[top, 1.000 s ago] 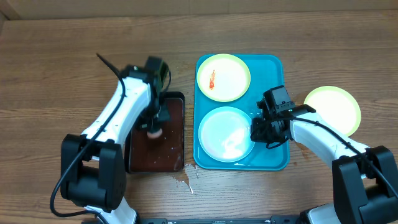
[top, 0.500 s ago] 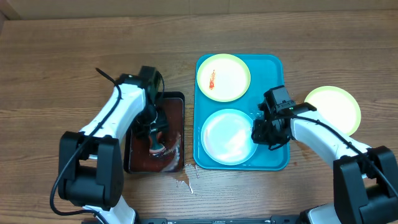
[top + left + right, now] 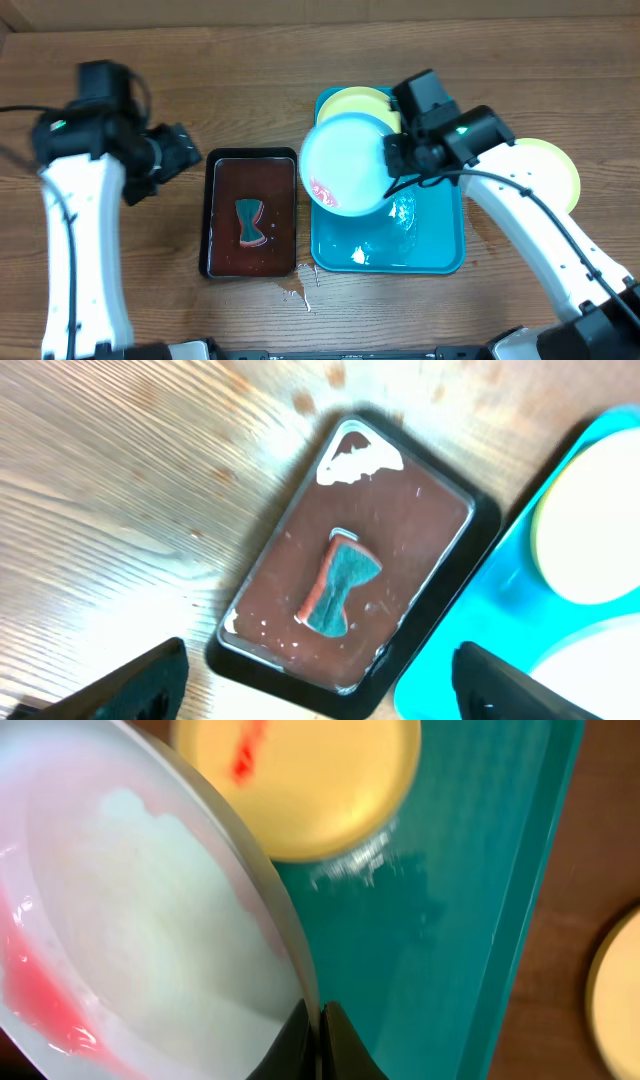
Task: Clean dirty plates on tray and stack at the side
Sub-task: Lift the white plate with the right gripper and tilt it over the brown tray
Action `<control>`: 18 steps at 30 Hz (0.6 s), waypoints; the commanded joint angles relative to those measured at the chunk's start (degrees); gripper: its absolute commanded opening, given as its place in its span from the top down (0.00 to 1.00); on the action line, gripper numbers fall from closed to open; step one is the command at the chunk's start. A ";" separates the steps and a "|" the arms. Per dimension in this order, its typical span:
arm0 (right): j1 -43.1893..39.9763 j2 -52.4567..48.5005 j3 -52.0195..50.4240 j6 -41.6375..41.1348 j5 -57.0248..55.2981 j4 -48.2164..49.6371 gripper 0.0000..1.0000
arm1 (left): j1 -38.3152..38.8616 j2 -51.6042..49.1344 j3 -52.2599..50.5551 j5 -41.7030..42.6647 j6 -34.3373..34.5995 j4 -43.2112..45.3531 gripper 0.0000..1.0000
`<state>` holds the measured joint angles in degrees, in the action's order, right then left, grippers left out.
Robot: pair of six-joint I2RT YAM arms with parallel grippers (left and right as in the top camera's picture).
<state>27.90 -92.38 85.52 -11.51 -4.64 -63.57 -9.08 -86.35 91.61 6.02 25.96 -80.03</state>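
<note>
My right gripper is shut on the rim of the pale blue-white plate. It holds that plate tilted above the teal tray, with red liquid pooled at the plate's lower edge. A yellow plate with a red smear lies at the tray's far end. Another yellow plate rests on the table to the right. My left gripper hangs open and empty, high above the table left of the brown tray.
The dark brown black-rimmed tray holds reddish-brown liquid, and a teal-and-orange sponge lies in it. Drops of spilled liquid mark the wood near its front right corner. The teal tray's floor is wet.
My left gripper opened, left the sponge in the brown tray, and rose away to the left. The right gripper lifted the pale plate off the teal tray and tilted it.
</note>
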 commanded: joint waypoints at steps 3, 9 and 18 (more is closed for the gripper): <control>10.08 1.42 3.72 1.03 -10.49 4.87 0.96 | -4.85 6.03 1.90 1.46 -0.70 -1.92 0.08; 20.85 -3.08 3.72 1.03 -13.55 12.44 0.96 | -5.51 7.93 1.88 0.66 -0.76 -3.21 0.04; 25.31 -10.95 3.72 1.05 -22.77 14.19 0.96 | -5.51 7.89 1.88 -5.40 -0.72 -6.78 0.00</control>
<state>53.63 -103.50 88.07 -10.44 -23.18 -49.65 -14.31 -79.22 92.66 3.29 25.69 -86.39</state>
